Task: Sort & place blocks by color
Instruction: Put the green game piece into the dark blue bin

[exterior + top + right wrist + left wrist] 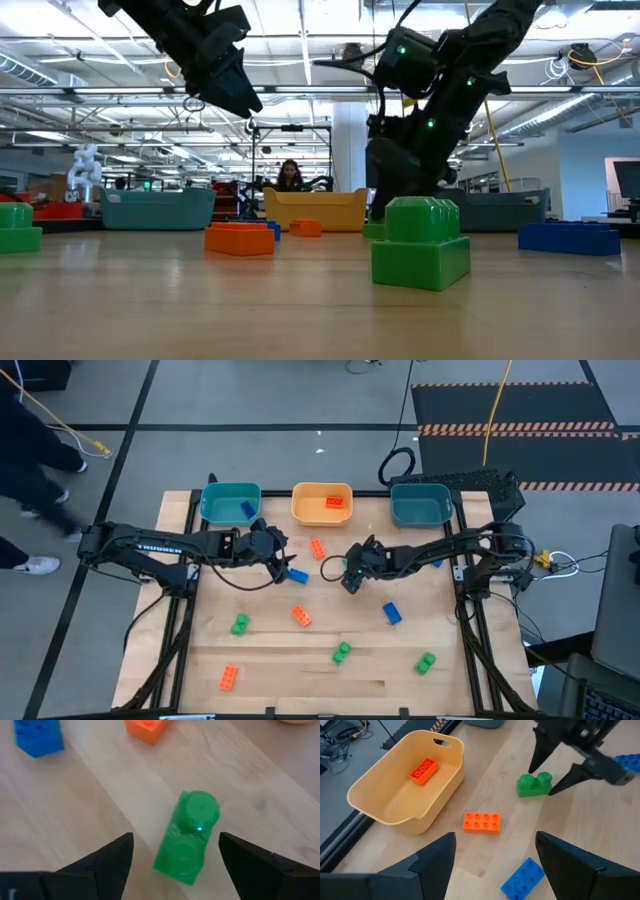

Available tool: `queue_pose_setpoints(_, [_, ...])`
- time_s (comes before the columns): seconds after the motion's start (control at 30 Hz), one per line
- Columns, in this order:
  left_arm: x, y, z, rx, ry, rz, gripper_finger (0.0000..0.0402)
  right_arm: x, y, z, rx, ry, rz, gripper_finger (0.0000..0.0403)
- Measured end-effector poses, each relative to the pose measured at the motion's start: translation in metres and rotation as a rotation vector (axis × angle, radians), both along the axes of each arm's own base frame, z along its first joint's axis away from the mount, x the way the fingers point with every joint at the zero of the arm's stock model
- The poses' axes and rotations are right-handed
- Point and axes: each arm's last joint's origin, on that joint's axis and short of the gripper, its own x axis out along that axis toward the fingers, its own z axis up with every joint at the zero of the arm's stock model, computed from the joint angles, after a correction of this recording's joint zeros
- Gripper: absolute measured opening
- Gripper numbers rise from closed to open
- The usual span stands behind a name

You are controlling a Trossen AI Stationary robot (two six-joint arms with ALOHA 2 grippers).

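Observation:
A green block [187,837] lies flat on the wooden table [270,660] at its middle. My right gripper [176,836] is open just above it, one finger on either side, touching nothing; the left wrist view shows the same green block [535,784] between those fingers. My left gripper [496,837] hangs open above the table, over a blue block [522,879] and an orange block [481,822]. An orange block [423,771] lies in the orange tray [322,515], and a blue one [247,510] in the left teal tray [222,503].
A second teal tray [420,505] stands at the far right. Loose blocks lie toward the near edge: green [239,625], orange [301,616], blue [392,613], green [342,652], green [425,661], orange [229,678]. A person's legs show beyond the table's far left.

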Motion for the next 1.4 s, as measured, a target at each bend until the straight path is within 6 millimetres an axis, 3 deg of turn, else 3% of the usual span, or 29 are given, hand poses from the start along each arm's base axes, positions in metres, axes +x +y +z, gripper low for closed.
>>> queue_pose_setpoints(0.53, [0.006,0.001,0.008,0.079,-0.066,-0.057,0.0273,-0.009,0.001,-0.009,0.011,0.123,-0.008,0.0245])
queue_pose_setpoints(1.0, [0.007,0.001,0.009,0.080,-0.084,-0.056,0.0273,-0.008,0.002,-0.008,0.017,0.106,-0.018,0.0126])
queue_pose_setpoints(1.4, [0.007,0.000,0.009,0.075,-0.087,-0.054,0.0273,-0.008,0.002,-0.008,0.006,0.112,0.002,0.0127])
